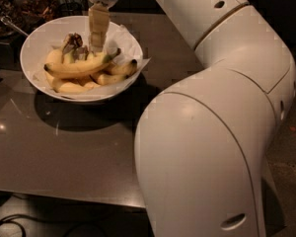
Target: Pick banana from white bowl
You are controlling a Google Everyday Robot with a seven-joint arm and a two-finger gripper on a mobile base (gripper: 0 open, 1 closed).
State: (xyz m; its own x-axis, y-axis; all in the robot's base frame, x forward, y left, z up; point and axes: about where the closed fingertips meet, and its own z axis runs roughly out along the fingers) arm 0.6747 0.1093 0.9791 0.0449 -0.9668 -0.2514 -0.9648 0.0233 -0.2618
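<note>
Over the far half of the white bowl (29, 48) on the table (64, 152), the gripper (97, 46) is hanging tip-down, at or just above the banana (76, 69) that is lying across the heap. Whether it is open or closed cannot be told. Shorter bananas (116, 74) are crowding close, so a grasp is risking catching a neighbour, or the curved fruit slipping out sideways.

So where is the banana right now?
The banana lies upper left, across the white bowl among shorter bananas, the hand at its right half.
</note>
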